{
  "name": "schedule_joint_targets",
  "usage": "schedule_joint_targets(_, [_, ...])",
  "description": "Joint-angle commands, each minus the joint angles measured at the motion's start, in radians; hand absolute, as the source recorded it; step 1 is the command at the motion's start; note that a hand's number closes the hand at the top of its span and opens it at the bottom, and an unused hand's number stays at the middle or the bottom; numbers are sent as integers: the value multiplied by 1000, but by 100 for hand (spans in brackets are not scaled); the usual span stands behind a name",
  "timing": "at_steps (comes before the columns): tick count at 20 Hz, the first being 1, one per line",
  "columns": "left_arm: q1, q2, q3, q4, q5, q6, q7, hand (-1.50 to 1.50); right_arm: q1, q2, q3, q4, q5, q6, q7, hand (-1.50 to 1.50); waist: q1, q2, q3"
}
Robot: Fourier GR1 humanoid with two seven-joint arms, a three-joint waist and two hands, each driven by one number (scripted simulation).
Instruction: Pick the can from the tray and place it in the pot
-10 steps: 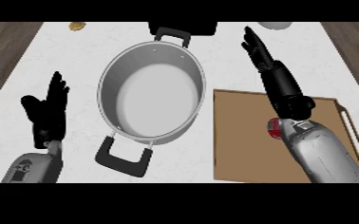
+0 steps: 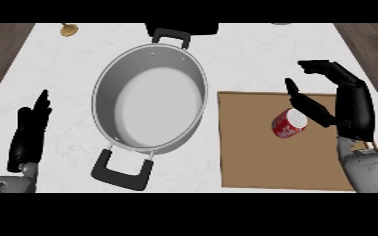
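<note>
Standing upright on the tray (image 2: 251,170), the can (image 2: 289,123) is not yet grasped; right hand (image 2: 334,100) at 3 o'clock has fingers apart beside it. Pot (image 2: 150,100) holds nothing; left hand (image 2: 28,132) rests open at 8 o'clock.

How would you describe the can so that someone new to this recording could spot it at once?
Start at the big grey pot in the middle of the white counter, then move right to the flat brown tray. The can stands upright on the tray's upper part, just left of the right hand. It is the only red thing here, with a pale end.
</note>
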Motion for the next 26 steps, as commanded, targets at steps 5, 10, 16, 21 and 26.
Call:
schedule_joint_targets(5, [-26, 71, -20, -98, 2, -75, 192, 0, 351, 106, 36, -188, 257, -346, -156, -150, 35, 4, 3])
schedule_joint_targets(10, [-52, 77, -3, -87, -5, -75, 245, 0, 521, -24, 85, -401, 433, -242, 127, -150, 30, 5, 0])
schedule_joint_targets(16, [-19, 58, -24, -113, -34, -59, 219, 0, 600, -178, 2, -566, 580, -10, 488, -150, 38, 8, -3])
schedule_joint_targets(21, [-15, 33, -36, -107, -52, -46, 205, 0, 621, -268, 49, -718, 597, 259, 748, -150, 51, 11, -4])
schedule_joint_targets(26, [-47, 24, -40, -105, -64, -60, 218, 0, 511, -269, 126, -841, 499, 484, 995, -150, 64, 14, 0])
